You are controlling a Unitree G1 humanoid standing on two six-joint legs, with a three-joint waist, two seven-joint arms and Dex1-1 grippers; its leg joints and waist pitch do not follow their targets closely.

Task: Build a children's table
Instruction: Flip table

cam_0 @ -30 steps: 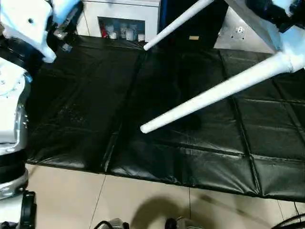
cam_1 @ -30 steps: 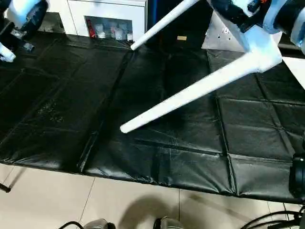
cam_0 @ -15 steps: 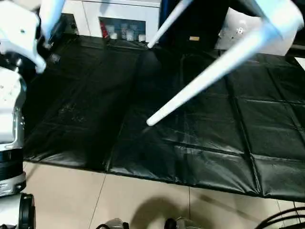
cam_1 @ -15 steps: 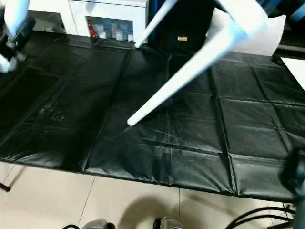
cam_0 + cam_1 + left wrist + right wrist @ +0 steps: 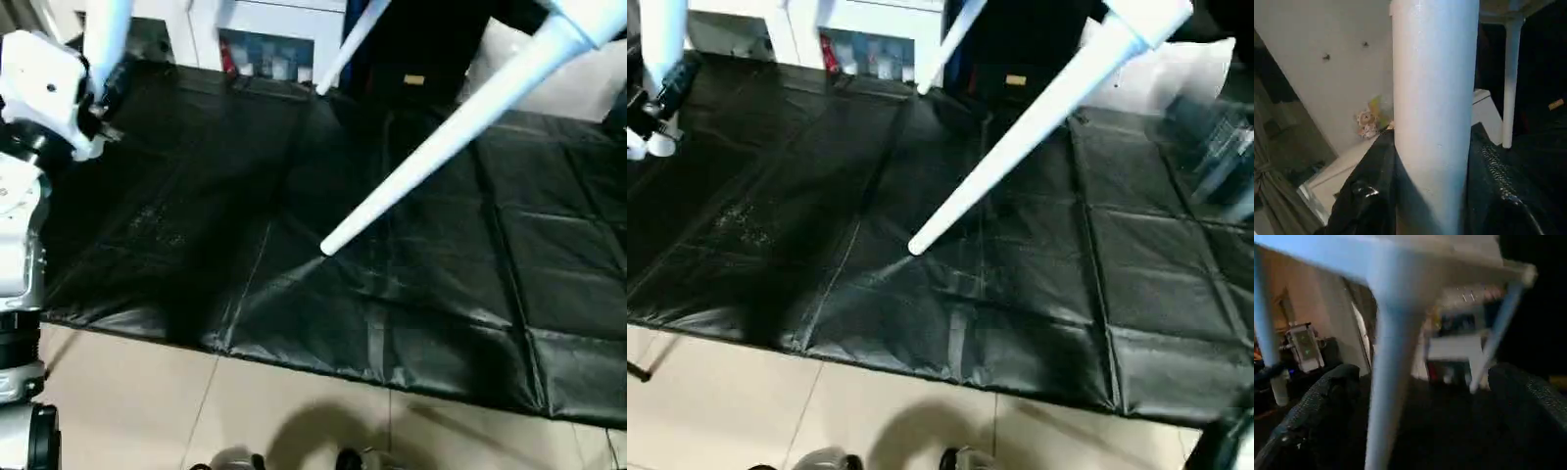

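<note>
L tool (image 5: 1432,196) pinching table leg (image 5: 1434,112); R tool (image 5: 1415,431) spread wide, empty.

Smooth white plastic legs (image 5: 441,137), glossy black padded mat (image 5: 294,245), knurled fingers (image 5: 1496,171)

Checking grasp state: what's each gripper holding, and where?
Left gripper clamps a white table leg on its shaft. Right gripper stands open, holding nothing.

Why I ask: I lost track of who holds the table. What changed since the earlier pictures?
The table's near leg swung steeper. The right gripper, earlier at the table's corner, has come away; its jaws stand wide to the right of a leg without touching. The left gripper stays clamped on another leg; the black mat has shifted a little.
</note>
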